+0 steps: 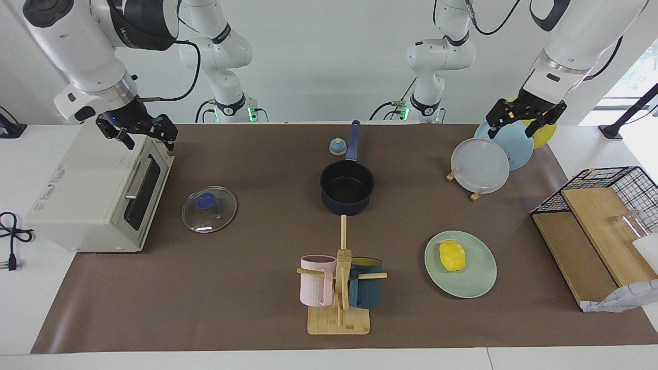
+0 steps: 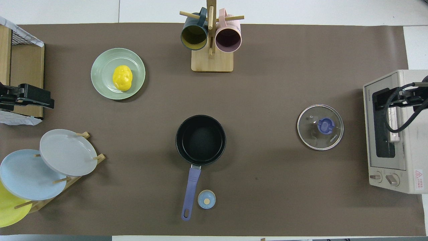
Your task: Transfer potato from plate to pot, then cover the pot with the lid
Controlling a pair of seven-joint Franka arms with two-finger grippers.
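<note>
potato (image 1: 452, 255) sitting on plate (image 1: 478, 280) | pot (image 1: 347, 186) mid surface, room all round | L end effector (image 1: 525, 118) & R end effector (image 1: 138, 132) hanging open at edges

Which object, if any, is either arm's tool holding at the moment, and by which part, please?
Nothing is held. The left tool hangs open near the plate rack; the right tool hangs open over the toaster oven.

Overhead, the yellow plate (image 2: 8, 209) in the plate rack runs off the frame edge, half covered by the light blue plate (image 2: 28, 174); the wire basket (image 2: 13, 36) nearby is cropped too; both arms are barely seen.
</note>
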